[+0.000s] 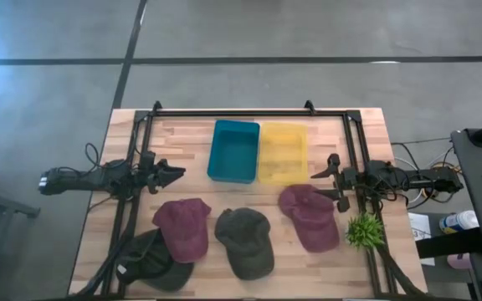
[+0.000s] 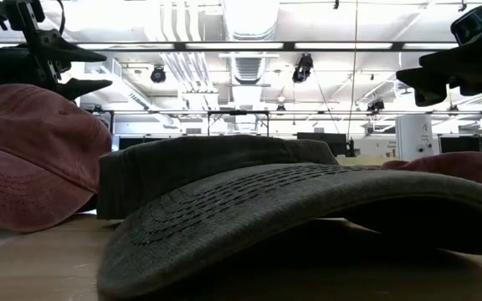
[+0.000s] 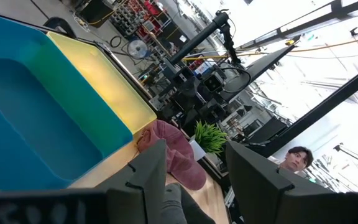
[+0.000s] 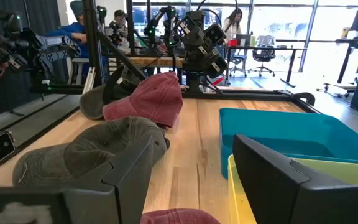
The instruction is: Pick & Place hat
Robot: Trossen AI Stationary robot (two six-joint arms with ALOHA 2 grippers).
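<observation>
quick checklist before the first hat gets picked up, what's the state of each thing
1. Left claw open and holding nothing: ok.
2. Right claw open and holding nothing: ok.
3. Blue bin has nothing in it: ok.
4. Yellow bin has nothing in it: ok, as far as the high view shows.
5. Hats free to grab: the olive hat and the right red hat lie apart from the others: ok. The left red hat overlaps the dark hat at the front left: not ok for the dark one.
6. Small plant sits right beside the right red hat: cannot tell if it will be in the way.
</observation>
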